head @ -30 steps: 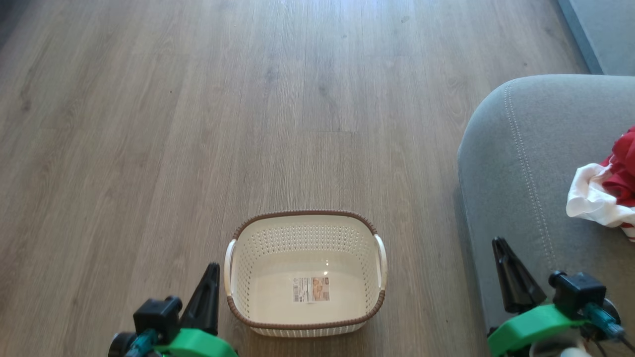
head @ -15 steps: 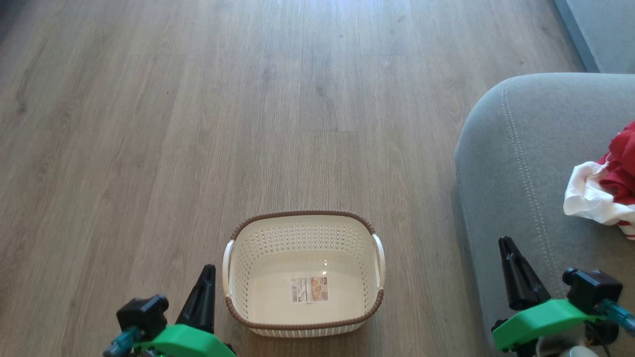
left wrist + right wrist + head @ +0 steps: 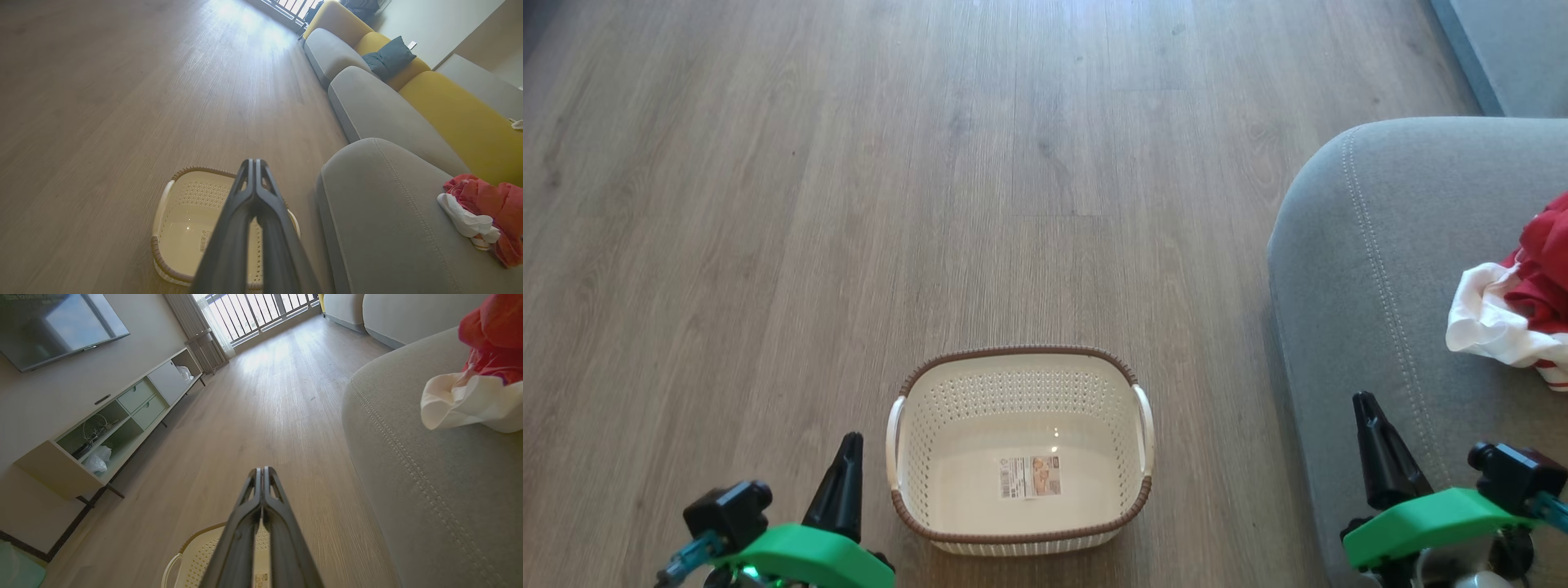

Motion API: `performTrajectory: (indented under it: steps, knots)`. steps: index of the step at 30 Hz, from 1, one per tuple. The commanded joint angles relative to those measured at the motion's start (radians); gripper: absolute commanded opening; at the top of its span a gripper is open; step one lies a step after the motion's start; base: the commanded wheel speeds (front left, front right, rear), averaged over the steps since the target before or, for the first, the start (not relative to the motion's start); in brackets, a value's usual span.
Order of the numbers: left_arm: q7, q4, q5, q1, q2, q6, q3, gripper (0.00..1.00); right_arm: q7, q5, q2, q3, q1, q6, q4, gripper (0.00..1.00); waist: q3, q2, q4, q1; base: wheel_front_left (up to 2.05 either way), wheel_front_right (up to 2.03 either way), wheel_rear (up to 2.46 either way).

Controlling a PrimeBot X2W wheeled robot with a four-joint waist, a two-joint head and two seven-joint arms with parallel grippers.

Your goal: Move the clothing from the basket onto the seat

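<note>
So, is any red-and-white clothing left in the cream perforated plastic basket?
No, the basket is bare inside apart from the paper label on its bottom.

1. The basket [image 3: 1021, 390]: cream-white, its walls patterned with small holes, with a brown braided rim.
2. The clothing [image 3: 1539, 269], at three o'clock: red with white.
3. The seat [image 3: 1347, 269]: grey, with a pale stitched line.
4. The floor [image 3: 809, 204]: grey-brown wood grain.
5. The left end effector [image 3: 851, 441] and the right end effector [image 3: 1362, 400]: black, mounted in green.
6. The sofa backrest [image 3: 457, 110]: mustard yellow; the cushion [image 3: 390, 57] against it: dark teal.

Wood-plank floor [image 3: 849, 204]. Low open-shelf cabinet [image 3: 139, 398] along its edge by the wall, w/ TV [image 3: 53, 326] mounted above. Dark teal pillow [image 3: 388, 59] against yellow backrest [image 3: 457, 118], railing [image 3: 261, 314] at floor's far end.
</note>
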Motion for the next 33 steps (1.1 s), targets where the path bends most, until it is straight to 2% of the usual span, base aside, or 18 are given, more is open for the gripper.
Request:
performTrajectory:
  steps: [1, 33]
  knots:
    - [0.003, -0.028, -0.031, -0.057, 0.010, -0.008, 0.018, 0.00, 0.010, 0.033, -0.001, -0.008, -0.059, 0.000, -0.028, 0.00, 0.000, -0.0001, -0.001, 0.0000, 0.00, 0.00, 0.00]
    - [0.086, -0.007, -0.375, -0.099, 0.017, -0.050, 0.085, 0.00, 0.096, 0.378, 0.014, -0.042, -0.098, 0.000, -0.008, 0.00, 0.003, -0.0001, -0.018, 0.0000, 0.00, 0.00, 0.00]
